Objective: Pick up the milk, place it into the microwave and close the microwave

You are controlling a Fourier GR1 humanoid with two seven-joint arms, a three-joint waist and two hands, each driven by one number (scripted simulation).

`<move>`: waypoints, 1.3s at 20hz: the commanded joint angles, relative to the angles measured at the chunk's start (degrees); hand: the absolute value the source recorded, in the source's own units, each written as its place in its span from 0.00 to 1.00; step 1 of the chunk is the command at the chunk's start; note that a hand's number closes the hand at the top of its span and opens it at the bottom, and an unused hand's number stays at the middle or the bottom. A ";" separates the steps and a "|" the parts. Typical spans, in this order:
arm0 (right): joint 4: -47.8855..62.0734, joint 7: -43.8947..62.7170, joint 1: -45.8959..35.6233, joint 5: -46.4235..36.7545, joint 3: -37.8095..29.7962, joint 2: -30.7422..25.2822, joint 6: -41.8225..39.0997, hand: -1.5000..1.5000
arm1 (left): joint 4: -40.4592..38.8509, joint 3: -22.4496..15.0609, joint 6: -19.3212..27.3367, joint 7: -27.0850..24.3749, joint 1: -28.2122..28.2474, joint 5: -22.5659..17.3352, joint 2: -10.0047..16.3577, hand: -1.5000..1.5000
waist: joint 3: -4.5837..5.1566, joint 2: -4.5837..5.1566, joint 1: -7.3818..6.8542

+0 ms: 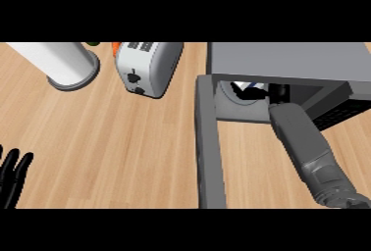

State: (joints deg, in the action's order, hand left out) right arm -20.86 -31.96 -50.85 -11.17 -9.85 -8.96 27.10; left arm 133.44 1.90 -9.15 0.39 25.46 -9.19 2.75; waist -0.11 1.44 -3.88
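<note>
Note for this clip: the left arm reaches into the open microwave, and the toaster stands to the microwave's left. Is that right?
Not quite. The head view shows the right forearm reaching into the open microwave. The left hand rests open at the lower left edge. The toaster does stand to the microwave's left.

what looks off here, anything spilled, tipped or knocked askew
Nothing looks spilled or damaged. The toaster sits slightly angled on the counter, nothing more. The microwave has its door open, with the right forearm going inside, where the milk shows only partly, so its posture cannot be judged.
</note>
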 commanded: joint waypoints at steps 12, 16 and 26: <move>14.35 2.61 -11.46 -10.03 5.20 -2.21 6.98 0.00 | -3.96 0.34 -0.38 -1.38 -2.30 3.89 0.87 0.00 | -0.01 0.81 -2.03; 15.63 3.06 -11.89 -9.97 4.82 -1.14 6.81 0.00 | -3.02 -0.15 -1.20 -0.90 -2.34 3.41 1.36 0.00 | -0.03 0.97 -2.46; 14.34 1.41 -12.20 -7.52 1.63 0.19 10.62 0.00 | -0.68 -0.42 -0.04 0.27 -1.36 5.55 0.79 0.00 | -0.04 0.44 -1.31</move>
State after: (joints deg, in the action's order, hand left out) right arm -6.23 -30.88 -62.21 -19.63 -6.97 -8.44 36.60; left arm 132.17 1.05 -9.31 0.70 23.39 -4.12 3.51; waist -0.17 2.08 -5.37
